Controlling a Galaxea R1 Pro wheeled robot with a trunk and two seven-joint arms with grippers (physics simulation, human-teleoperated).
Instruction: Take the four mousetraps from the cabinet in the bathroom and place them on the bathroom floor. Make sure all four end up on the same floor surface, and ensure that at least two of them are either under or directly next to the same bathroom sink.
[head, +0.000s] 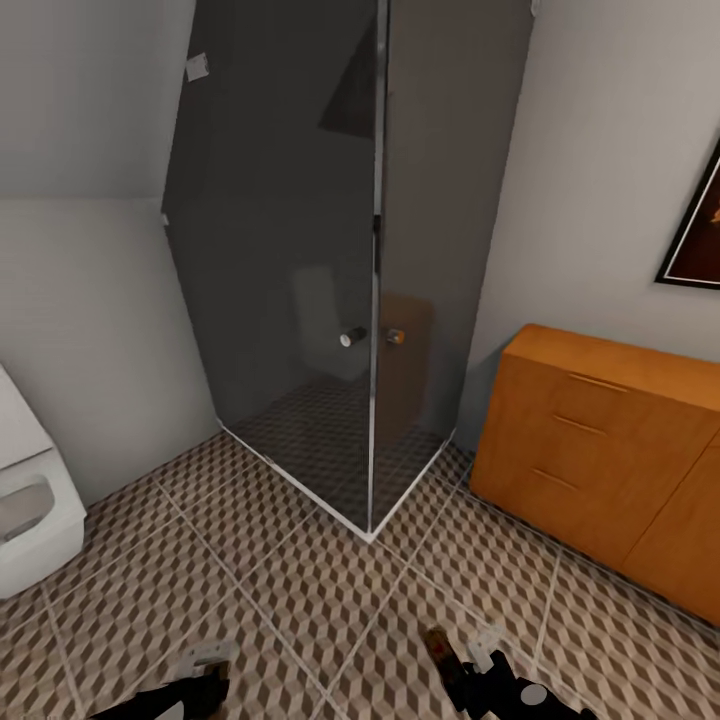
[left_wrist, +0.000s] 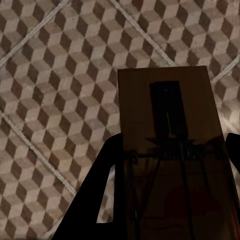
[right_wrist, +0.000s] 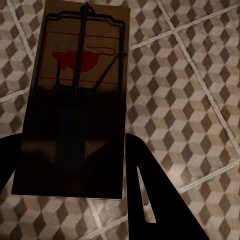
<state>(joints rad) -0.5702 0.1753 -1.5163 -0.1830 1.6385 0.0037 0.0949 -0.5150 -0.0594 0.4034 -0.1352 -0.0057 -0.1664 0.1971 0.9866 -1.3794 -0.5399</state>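
Two mousetraps are in hand: the left end effector (left_wrist: 170, 200) clamps one mousetrap (left_wrist: 172, 150), the right end effector (right_wrist: 70, 165) another (right_wrist: 75, 100), each trap's long axis running out along the fingers, above the bathroom floor (head: 300, 590). From the head view the cabinet (head: 600, 450) lies at two o'clock, nearer the right arm.

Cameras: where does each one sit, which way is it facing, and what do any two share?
Head view: on the head, looking forward and down at the shower stall, cabinet, toilet; both grippers at the bottom edge.
Left wrist view: on the left arm, facing the floor; left gripper holds a mousetrap.
Right wrist view: on the right arm, facing down; right gripper holds a second mousetrap.
Shared: all show the cube-pattern tiles.
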